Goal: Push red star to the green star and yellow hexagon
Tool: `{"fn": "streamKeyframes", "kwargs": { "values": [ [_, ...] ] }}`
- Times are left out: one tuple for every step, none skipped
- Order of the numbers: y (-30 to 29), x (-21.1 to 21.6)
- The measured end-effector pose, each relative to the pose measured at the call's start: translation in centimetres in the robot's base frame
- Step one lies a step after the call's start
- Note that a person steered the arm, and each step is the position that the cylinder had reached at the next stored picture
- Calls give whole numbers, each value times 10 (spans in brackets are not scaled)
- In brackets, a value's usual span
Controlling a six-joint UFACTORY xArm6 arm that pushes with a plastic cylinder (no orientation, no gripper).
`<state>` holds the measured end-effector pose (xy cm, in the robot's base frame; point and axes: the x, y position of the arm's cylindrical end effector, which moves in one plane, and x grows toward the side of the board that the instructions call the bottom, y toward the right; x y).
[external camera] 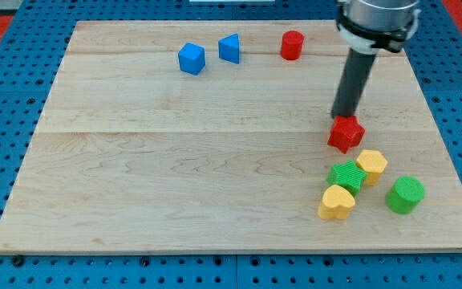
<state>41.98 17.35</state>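
my tip [343, 117] sits at the upper edge of the red star [346, 134], lower right of the frame; its very end is hidden behind the star. no jaws on this rod, so no jaw state to tell. just below the red star lie the yellow hexagon [371, 165] and the green star [346, 176], touching each other. a yellow heart [336, 202] and a green cylinder [405, 194] are near. the arm's upper part is cut off at top. wooden surface [175, 177].
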Motion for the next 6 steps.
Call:
{"fn": "streamKeyframes", "kwargs": {
  "values": [
    [45, 0],
    [53, 16],
    [18, 24],
    [-24, 24],
    [-27, 12],
    [-64, -3]
  ]
}}
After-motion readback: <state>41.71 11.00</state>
